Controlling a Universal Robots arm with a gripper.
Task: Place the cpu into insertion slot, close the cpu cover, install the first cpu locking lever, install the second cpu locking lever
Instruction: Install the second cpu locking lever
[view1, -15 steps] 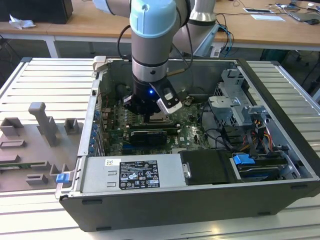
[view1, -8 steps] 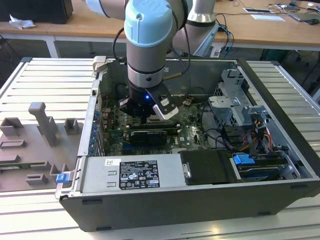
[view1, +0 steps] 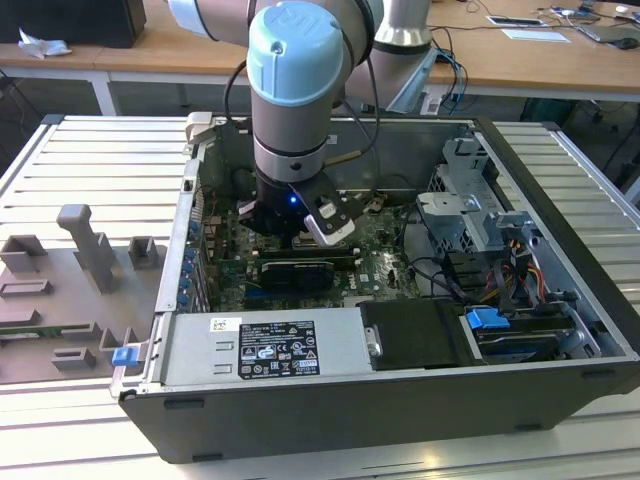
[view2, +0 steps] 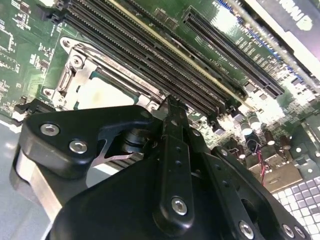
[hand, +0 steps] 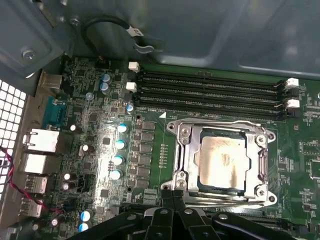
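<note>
The gripper (hand: 172, 196) hangs inside the open computer case (view1: 560, 190), fingers together and empty, at the near edge of the slot (hand: 180, 165). The cpu (hand: 223, 159) sits in the slot, framed by the cover (hand: 220, 127), beside the memory slots (hand: 210, 92) on the board (hand: 150, 150).

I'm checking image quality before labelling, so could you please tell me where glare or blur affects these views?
First wrist view: glare washes out the cpu top. Second wrist view: the cpu is overexposed, and the gripper looms dark and soft. Exterior view: evenly lit, with a blue light glowing on the gripper.
</note>
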